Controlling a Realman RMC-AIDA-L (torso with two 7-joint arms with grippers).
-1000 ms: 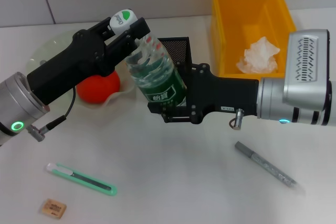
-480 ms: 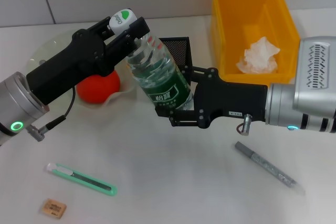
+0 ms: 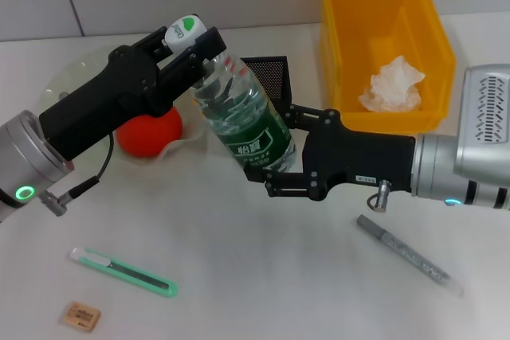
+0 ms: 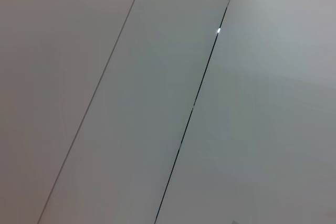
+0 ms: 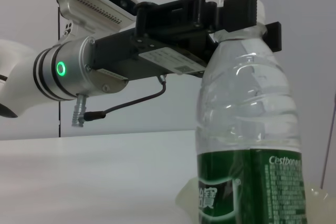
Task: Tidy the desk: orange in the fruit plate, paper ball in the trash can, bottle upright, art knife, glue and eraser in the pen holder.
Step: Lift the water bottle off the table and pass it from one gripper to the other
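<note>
Left pincer (image 3: 198, 44) is clenched on the white cap and neck of the clear plastic water bottle with the green label (image 3: 243, 121), a grip at the top that lets it steer the bottle toward vertical. Right pincer (image 3: 279, 153) sits lower, its fingers spread to either side of the green label near the bottle's base; I judge it is bracing or just letting go there, not squeezing, though whether the pads touch the plastic cannot be told. The right wrist view shows the bottle nearly upright, with the left pincer clamped over its cap.

The bottle is held above the middle of the white desk (image 3: 263, 276), just in front of the black mesh pen holder (image 3: 267, 69), so setting it upright is the step in hand.

The round orange (image 3: 149, 133) lies on the clear glass fruit plate (image 3: 72, 73) behind the left arm. The crumpled white paper ball (image 3: 393, 85) is inside the yellow plastic bin (image 3: 382, 5) at the back right. Left to tidy on the near desk are the mint-green art knife (image 3: 123, 271), the small tan eraser (image 3: 82, 316) and the grey glue stick (image 3: 408, 255), well apart from one another. Behind the desk runs a pale tiled wall.
</note>
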